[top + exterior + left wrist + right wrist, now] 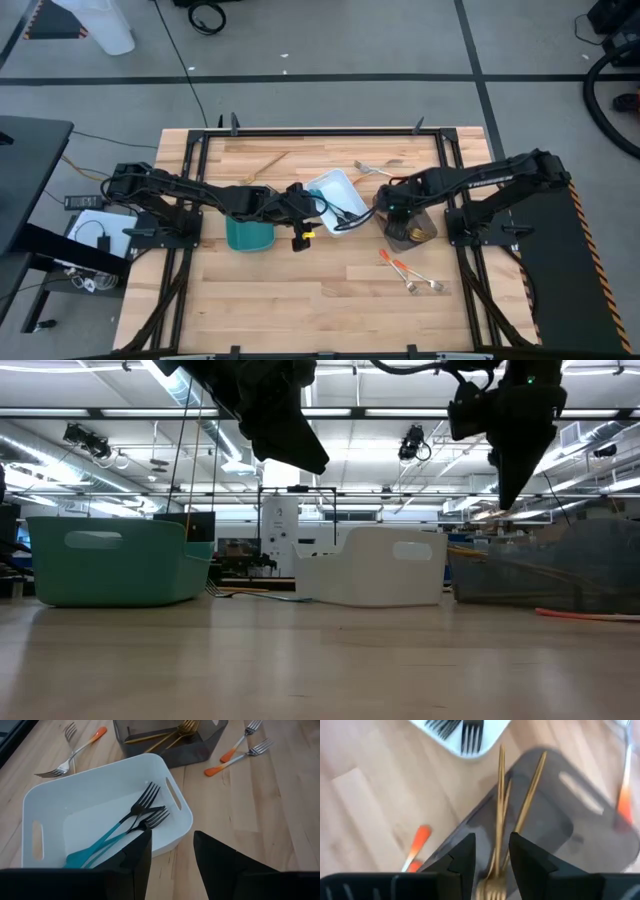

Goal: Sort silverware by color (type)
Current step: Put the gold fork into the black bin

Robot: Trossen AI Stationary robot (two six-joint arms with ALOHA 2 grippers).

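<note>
Right gripper [491, 857] is hanging over the grey tray [410, 232], at about 3 o'clock from the table's middle. Its fingers [462, 857] are standing a little apart and are holding nothing. Three gold pieces [501, 810] are lying in the grey tray right under it.

Left gripper [172, 855] is hovering near the table's middle, just beside the white tray [100, 785]. Its fingers [135, 860] are standing apart and are holding nothing too.

On the wooden table [320, 310], the teal tray [250, 235] is sitting at 9 o'clock from the white tray, and the grey tray at 3 o'clock.

Blue-handled forks [125, 827] are lying in the white tray. Orange-handled forks [410, 275] are resting on the table at 5 o'clock. One more orange-handled fork and a gold fork are lying at 1 o'clock. One gold piece [265, 166] is lying at 11 o'clock.
</note>
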